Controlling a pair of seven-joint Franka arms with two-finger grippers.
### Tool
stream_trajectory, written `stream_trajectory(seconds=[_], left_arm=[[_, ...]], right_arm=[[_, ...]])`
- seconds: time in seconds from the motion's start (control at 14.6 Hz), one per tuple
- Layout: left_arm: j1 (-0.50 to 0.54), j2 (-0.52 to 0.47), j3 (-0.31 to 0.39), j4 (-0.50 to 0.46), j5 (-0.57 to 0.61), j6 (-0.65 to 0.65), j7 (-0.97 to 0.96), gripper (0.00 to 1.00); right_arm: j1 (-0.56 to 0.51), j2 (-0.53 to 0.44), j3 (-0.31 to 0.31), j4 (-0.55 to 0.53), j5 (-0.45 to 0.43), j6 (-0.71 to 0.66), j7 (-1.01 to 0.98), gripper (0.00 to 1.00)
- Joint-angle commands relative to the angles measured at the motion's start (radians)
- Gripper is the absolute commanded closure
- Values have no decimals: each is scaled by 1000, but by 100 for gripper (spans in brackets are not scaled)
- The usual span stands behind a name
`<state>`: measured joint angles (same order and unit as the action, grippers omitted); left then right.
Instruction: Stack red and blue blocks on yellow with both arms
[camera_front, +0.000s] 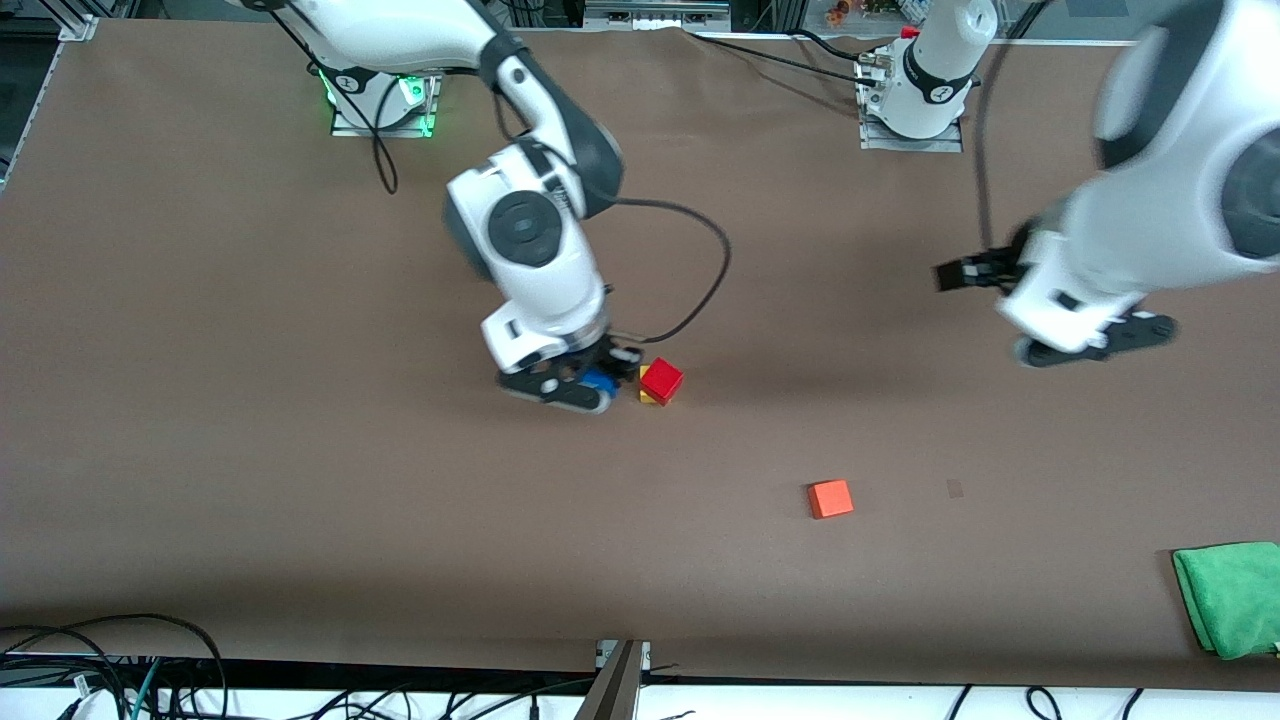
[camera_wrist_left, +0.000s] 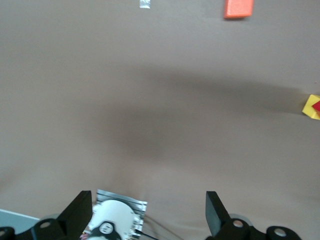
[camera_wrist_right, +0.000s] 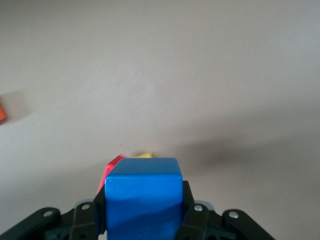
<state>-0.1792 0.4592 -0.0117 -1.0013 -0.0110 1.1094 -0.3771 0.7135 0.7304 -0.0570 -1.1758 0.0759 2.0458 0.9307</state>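
Blue cube (camera_wrist_right: 143, 199) sits pinched in the right hand (camera_front: 572, 383), fingers closed on 2 opposite faces, hovering just beside the stack. Red cube (camera_front: 661, 380) already rests on the yellow cube (camera_front: 646, 397), slightly twisted, near the middle of the brown surface (camera_front: 300, 500). These matte blocks look light and rigid, so a flat-sided pinch should hold; placing squarely is the tricky part. Left hand (camera_wrist_left: 150, 215) moves, spread wide and empty, over bare surface toward its own end. Only the right wrist view shows the grip clearly; the front view adds the orange cube (camera_front: 830, 498).
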Motion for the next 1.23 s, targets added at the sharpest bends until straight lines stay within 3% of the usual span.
stream_trajectory(seconds=[0.0,0.27,0.55,0.82,1.17], left_arm=[[72,-27,-8,-23,-15,-13,119,0],[171,-24,-8,-28,-14,-3,256,0],[198,-20,1,-75,43,50,393,0],[219,-20,22,-172,42,173,504,0],[176,-24,41,-330,28,371,503,0]], right_arm=[[40,46,-14,42,1,27,62,95],[84,75,-23,42,-30,48,79,95],[92,104,-24,42,-37,88,105,94],[98,127,-24,44,-54,129,109,92],[98,145,-24,45,-59,162,122,86]])
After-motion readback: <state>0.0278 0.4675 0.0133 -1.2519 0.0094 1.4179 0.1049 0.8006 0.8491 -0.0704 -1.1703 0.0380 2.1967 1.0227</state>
